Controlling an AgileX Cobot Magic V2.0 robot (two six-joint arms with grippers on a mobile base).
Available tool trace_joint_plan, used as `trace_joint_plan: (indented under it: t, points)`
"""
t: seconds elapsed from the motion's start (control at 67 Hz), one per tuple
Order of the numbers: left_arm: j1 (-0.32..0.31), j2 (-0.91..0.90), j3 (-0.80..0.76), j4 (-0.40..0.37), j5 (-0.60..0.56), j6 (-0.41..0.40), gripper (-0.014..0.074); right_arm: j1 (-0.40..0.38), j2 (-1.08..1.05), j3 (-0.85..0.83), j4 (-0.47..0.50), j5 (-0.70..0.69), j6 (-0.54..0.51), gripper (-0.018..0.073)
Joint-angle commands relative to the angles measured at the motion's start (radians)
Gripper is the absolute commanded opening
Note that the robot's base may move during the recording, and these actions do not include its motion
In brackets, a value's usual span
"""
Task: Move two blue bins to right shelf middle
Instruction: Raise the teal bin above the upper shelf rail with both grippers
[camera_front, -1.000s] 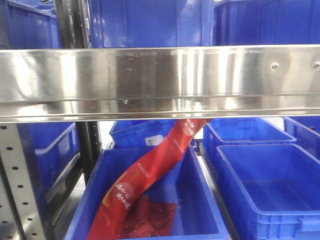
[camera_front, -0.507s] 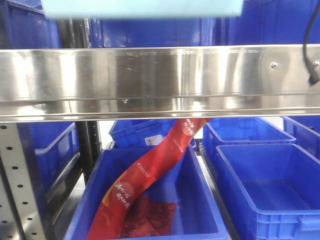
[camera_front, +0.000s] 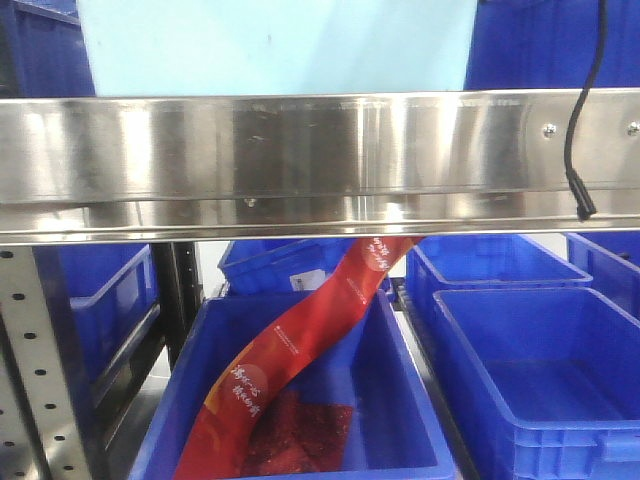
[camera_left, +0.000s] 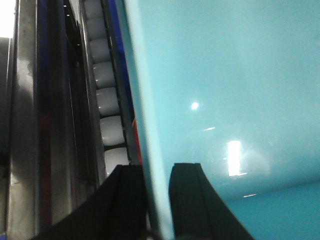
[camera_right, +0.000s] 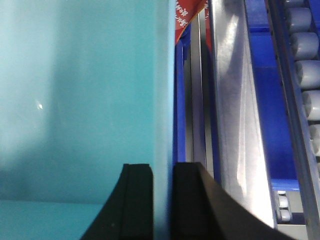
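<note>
Between the fingers of my left claw (camera_left: 157, 200) sits the thin wall of a pale blue bin (camera_left: 225, 100), pinched on both faces. My right claw (camera_right: 162, 200) clamps the opposite wall of the same bin the same way. Just past my left fingers runs a line of white rollers (camera_left: 107, 100); past my right, a steel rail (camera_right: 235, 100). From the front, the bin hangs above the steel shelf beam (camera_front: 320, 160). Lower down stands a dark blue bin (camera_front: 400, 400) with a red strip (camera_front: 300, 350) leaning in it, another bin (camera_front: 540, 370) just beside it.
</note>
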Motion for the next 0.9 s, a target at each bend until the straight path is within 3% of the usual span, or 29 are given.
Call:
trace_joint_plan:
  t: [0.0,0.06,0.224,0.313,0.373,0.642,0.746,0.881]
  points:
    - [-0.014,-0.014,-0.012,-0.066,-0.036,0.007,-0.0068,0.006,-0.014,-0.013,0.023,-0.118,-0.006,-0.0167]
    - [-0.014,-0.014,-0.012,-0.064,-0.036,0.007,0.0038,0.006,-0.014,-0.013,0.029,-0.133,-0.006,-0.0134]
    - [-0.014,-0.014,-0.012,-0.057,-0.038,0.007,0.0344,0.006,-0.014,-0.013,0.035,-0.127,-0.006,0.0218]
    - [-0.014,-0.014,-0.016,-0.057,-0.038,0.007,0.0429,0.006,-0.014,-0.013,0.031,-0.110,-0.006,0.0322]
    - [-0.014,-0.014,-0.023,-0.053,-0.038,0.007,0.0440,0.006,-0.016,-0.013,0.024,-0.108,-0.006,0.0330]
    - [-0.014,-0.027,-0.116,-0.050,0.053,0.004,0.0408,0.006,-0.073,-0.015,0.022,-0.094,-0.006,0.0317]
    - [-0.014,-0.032,-0.163,-0.050,0.121,-0.015,0.0251,0.006,-0.109,-0.015,0.022,-0.094,-0.010,0.0180]
    - [-0.014,-0.034,-0.186,-0.101,0.115,-0.015,-0.0099,0.006,-0.142,-0.015,0.028,-0.094,-0.011,-0.0137]
